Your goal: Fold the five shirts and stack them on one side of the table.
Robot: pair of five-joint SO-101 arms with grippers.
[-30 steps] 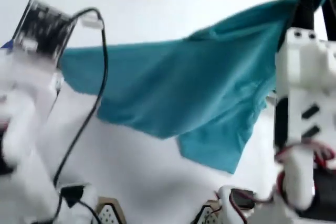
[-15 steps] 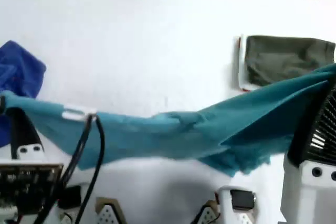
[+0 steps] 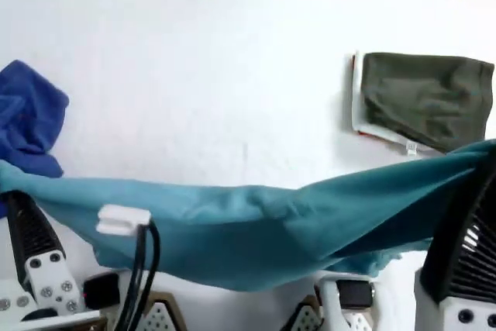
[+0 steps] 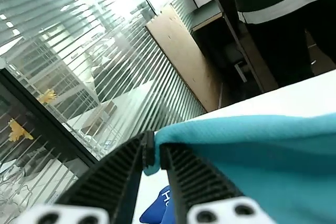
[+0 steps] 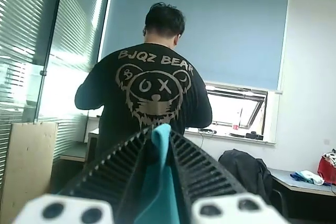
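A teal shirt (image 3: 256,230) hangs stretched between both arms, lifted above the near edge of the table. My left gripper (image 4: 155,153) is shut on one end of the teal shirt (image 4: 262,156), at the high view's left (image 3: 12,195). My right gripper (image 5: 160,142) is shut on the other end of the shirt (image 5: 157,192), at the high view's right edge (image 3: 484,153). A folded olive shirt (image 3: 426,98) tops a small stack at the table's right side. A crumpled blue shirt (image 3: 31,118) lies at the left edge.
The white table (image 3: 217,75) stretches wide between the blue shirt and the folded stack. A black cable with a white clip (image 3: 124,221) runs up from the left arm in front of the teal shirt. The arm bases (image 3: 163,315) stand at the near edge.
Both arms swung the teal shirt from the far side of the table toward the near edge, uncovering the olive stack and the blue shirt. The shirt now hangs lower and more stretched.
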